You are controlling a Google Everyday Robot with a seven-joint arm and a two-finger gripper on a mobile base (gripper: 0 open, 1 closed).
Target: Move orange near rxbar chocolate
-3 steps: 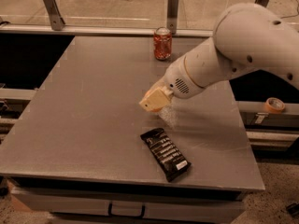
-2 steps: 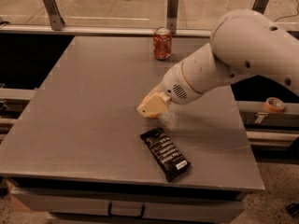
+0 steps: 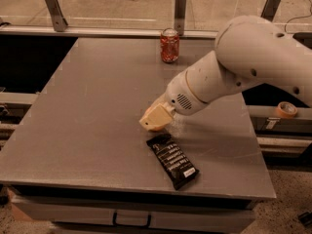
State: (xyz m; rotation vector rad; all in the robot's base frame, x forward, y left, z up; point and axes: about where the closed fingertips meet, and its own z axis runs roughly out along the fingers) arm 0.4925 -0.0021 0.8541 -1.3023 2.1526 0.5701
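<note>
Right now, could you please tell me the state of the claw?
Claw: low over the table, just beyond the rxbar chocolate's far end; open, closed or holding something cannot be told.

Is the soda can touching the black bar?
No, the red soda can stands at the far edge of the table, while the rxbar chocolate lies near the front by the gripper.

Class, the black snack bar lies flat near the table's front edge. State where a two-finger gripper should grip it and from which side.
Probably the rxbar chocolate across its narrow width at mid-length, from straight above: it lies flat and slanted, so only its long edges oppose each other. The gripper hangs just beyond its far end.
</note>
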